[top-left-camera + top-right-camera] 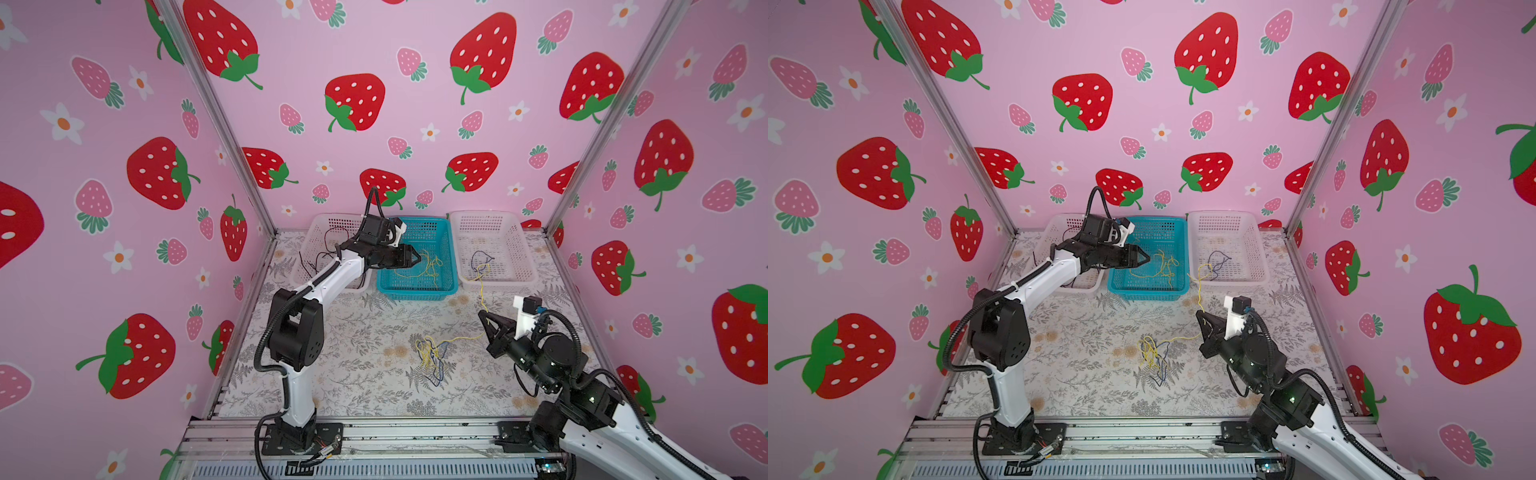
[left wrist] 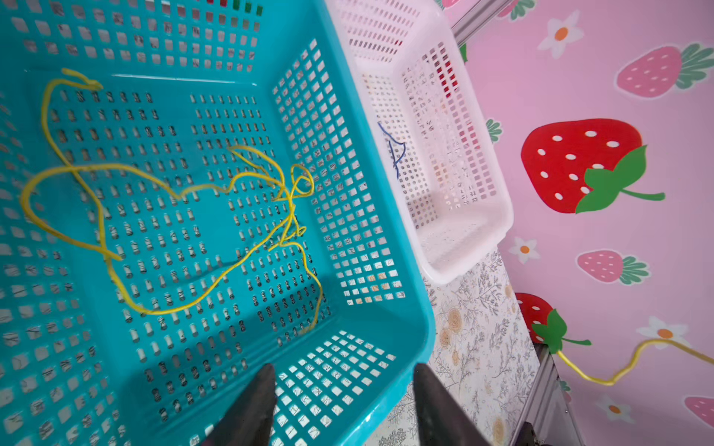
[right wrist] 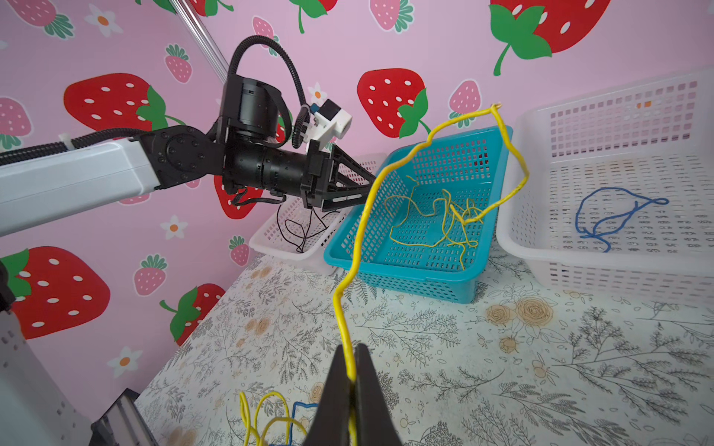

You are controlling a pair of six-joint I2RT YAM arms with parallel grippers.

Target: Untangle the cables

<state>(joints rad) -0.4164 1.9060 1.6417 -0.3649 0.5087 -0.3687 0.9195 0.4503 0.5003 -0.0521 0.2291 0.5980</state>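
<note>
We see a two-armed robot at a floral-print table [image 1: 353, 332] with three baskets along its back edge. The right gripper [image 3: 353, 359] is pinched fully closed on one yellow cable [image 1: 481, 291]. The free end of this cable stands up in kinked waves above the jaws, and the other end trails down to a small tangle [image 1: 432, 357] of yellow and dark blue strands lying on the table near the middle. The left gripper [image 2: 344, 390] hovers over the near corner of the teal basket [image 1: 415, 291] with its fingers spread apart and nothing between them. Loose yellow cables [image 2: 174, 193] lie in that basket. A dark blue cable [image 3: 614, 216] rests in the white basket on the right [image 1: 498, 282], and black cables [image 1: 328, 245] sit in the white basket on the left [image 1: 316, 224]. We judge these cables to be very light and thin, bendy yet stiff enough to keep their kinks, so loops are likely to snag on one another. We think a firm fingertip pinch is best placed close to where a strand leaves the knot, while the other hand pins the remaining strands.
</note>
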